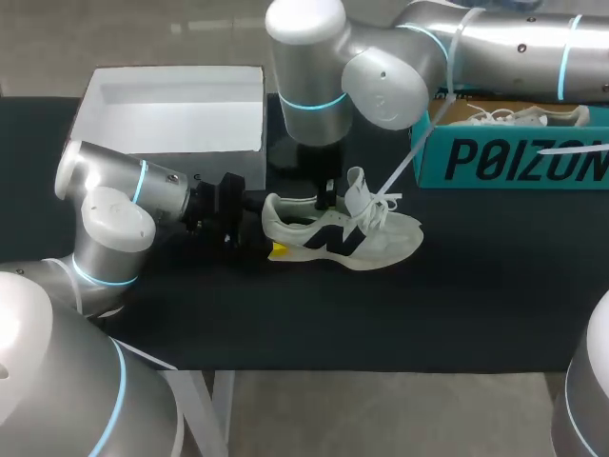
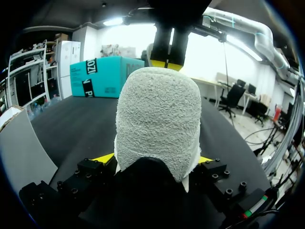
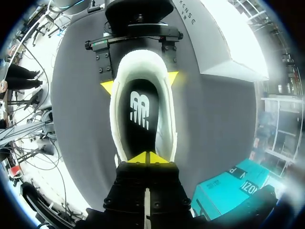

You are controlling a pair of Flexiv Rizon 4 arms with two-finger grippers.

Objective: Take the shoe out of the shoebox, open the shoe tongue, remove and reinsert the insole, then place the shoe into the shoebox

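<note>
Left wrist view: the left gripper (image 2: 155, 159) clamps the heel of the off-white knit sneaker (image 2: 157, 114) between its yellow tips. The right gripper (image 3: 147, 157), tips pressed together, sits over the sneaker's mouth. Beside that arm, a teal cardboard shoebox (image 1: 514, 162) holds another pale shoe (image 1: 521, 116).

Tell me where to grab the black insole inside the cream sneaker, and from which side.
Probably pinch the black insole by its rounded heel-end edge, coming straight down from above: the cream sneaker stands upright, its opening faces up, and the left gripper clamps the heel from both sides, blocking the rear.
</note>
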